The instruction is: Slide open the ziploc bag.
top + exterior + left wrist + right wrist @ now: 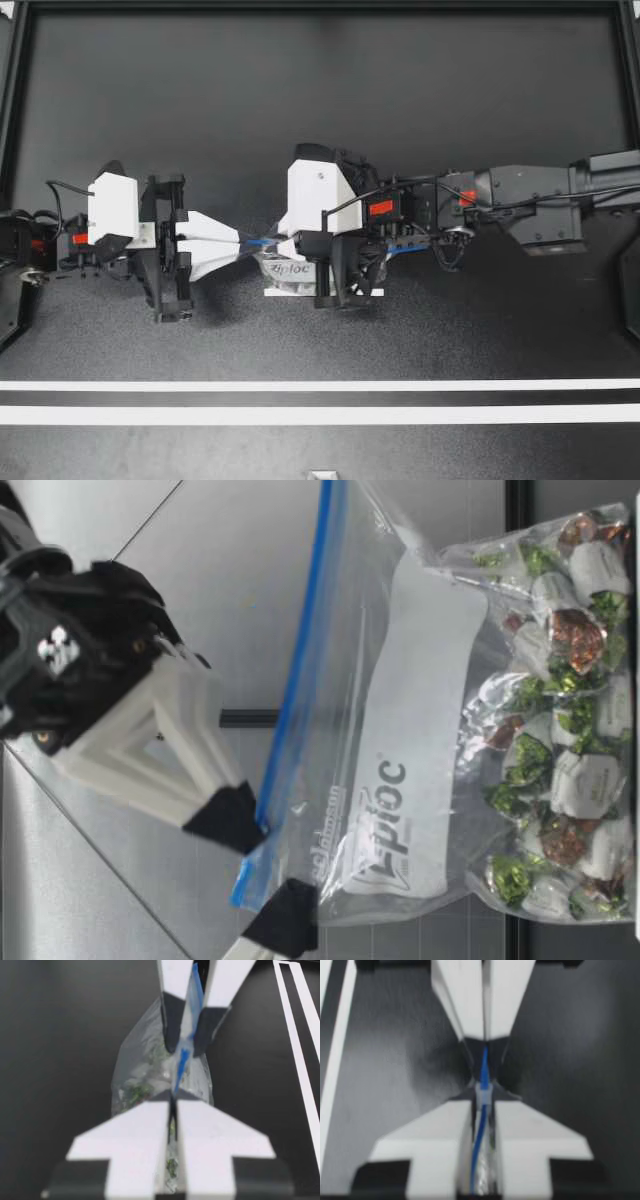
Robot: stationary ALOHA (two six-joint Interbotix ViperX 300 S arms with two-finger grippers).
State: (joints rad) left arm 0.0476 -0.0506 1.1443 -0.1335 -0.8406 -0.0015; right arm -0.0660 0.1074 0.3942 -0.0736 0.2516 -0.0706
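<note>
1. Spanning the scene, the dark worktop [320, 120] carries two white stripes [320, 414] along its near side.
2. My right gripper [283, 243] reaches in from the right to the centre, its fingers clenched on the blue zip strip [262, 241].
3. My left gripper [240, 243] faces it from the left, its fingers pinched shut on the same strip's end.
4. The ziploc bag [420, 730] is held up between them at mid-worktop, top edge raised.
5. Wrapped sweets [560, 780] in green, copper and white fill its lower part.
</note>
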